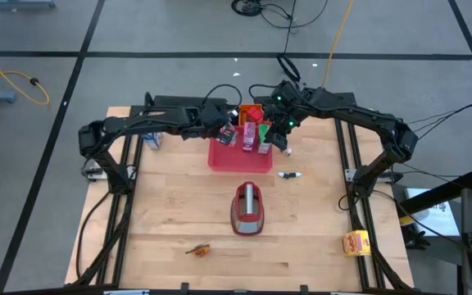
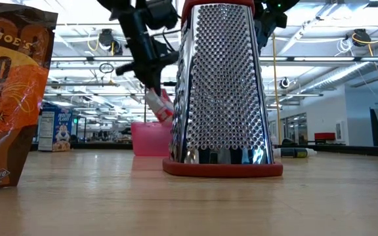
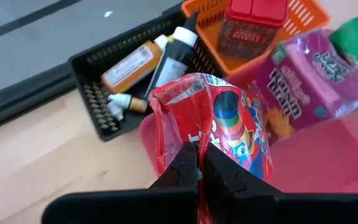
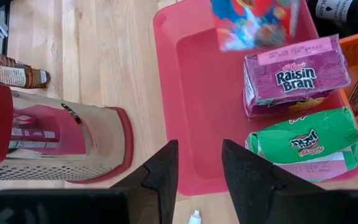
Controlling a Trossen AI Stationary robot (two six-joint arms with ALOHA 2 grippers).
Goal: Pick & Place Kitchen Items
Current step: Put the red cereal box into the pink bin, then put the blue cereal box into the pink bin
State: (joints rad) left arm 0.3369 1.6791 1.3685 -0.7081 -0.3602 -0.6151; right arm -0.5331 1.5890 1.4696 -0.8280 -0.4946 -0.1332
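a pale wooden table [image 1: 179,213] stands on a grey floor [image 1: 162,74] crossed by dark lines, with a yellow cable [image 1: 6,70] and black cables [image 1: 277,12] trailing over it. beyond lies a large open hall with ceiling pipes [image 2: 346,72], strip lights and windows [image 2: 294,124].

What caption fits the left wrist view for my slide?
Left gripper pinches a red packet above the pink tray.
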